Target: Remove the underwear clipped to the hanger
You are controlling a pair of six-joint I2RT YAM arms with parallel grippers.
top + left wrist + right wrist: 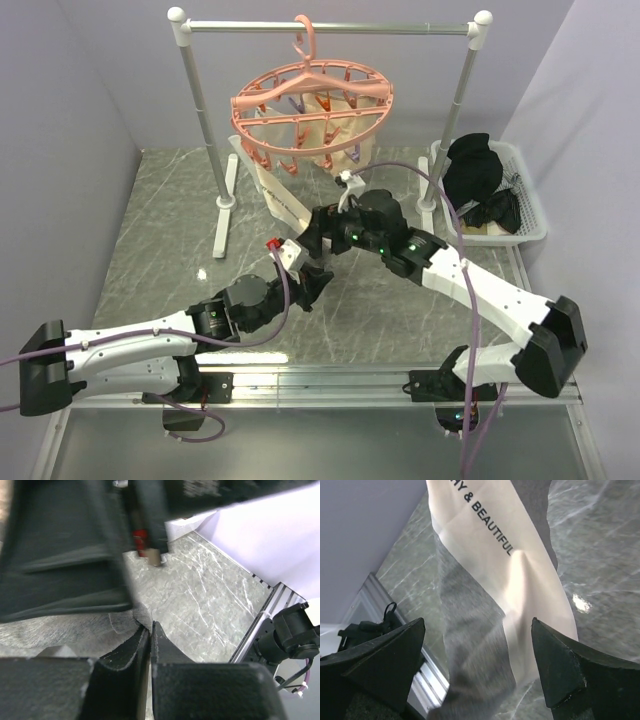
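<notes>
Hanger: the round salmon-pink plastic drying ring with dangling clips (pixel 313 108) hangs by its hook from the silver metal rail with white caps (pixel 330 27); every place below is given relative to this ring.
Garments on the ring: cream-beige fabric pieces (pixel 330 130) are clipped inside and under it; one long cream-and-grey garment with a printed waistband (pixel 283 197) trails from its near-left rim down toward the arms.
Garments off the ring: black fabric pieces (pixel 478 178) lie in the white plastic basket (pixel 531 205) to the right of the ring.
Left gripper (pixel 150 630): below and nearer than the ring; the wrist view shows its black fingers pressed together on a fold of grey fabric, so it grips the trailing garment's low end.
Right gripper (pixel 477 650): just below the ring's near edge; jaws spread wide, with the printed cream band (pixel 495 555) and grey cloth hanging between them, untouched.
Step in hand: by my reading, freeing the long garment, with several pieces left to go.
Next move: likely the right jaws must close on the band, then a steady pull away from the ring must slip the fabric out of its clip.
Uncertain: which clip holds this garment cannot be made out.
</notes>
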